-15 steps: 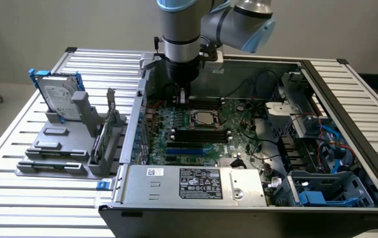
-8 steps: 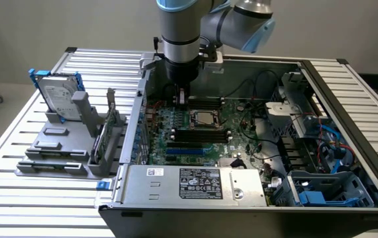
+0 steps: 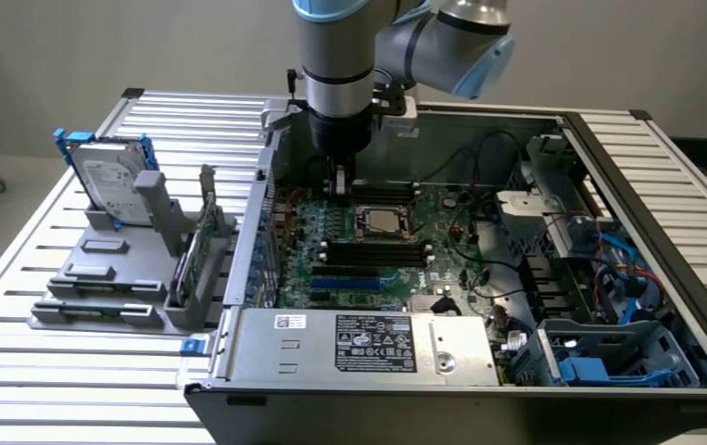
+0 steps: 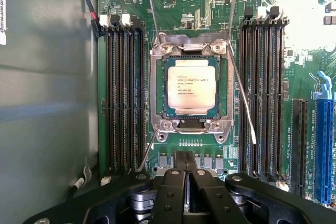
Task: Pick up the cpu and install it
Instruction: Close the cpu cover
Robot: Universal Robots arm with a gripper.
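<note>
gripper (image 4: 187, 179) is hovering shut and empty near the cpu (image 4: 191, 92), which is sitting flat in the socket (image 4: 156, 95) at mid board (image 4: 302, 77); judging it light, stiff, slick-topped, fragile underneath, so opposite edges are looking like the hold

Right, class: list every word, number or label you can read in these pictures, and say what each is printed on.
Nothing reads surely.
cpu: printed lines on its metal top, too small.
White sticker on the case wall: cut off, blurred.
Power supply label: too small.
Hard drive label: too small.
</note>
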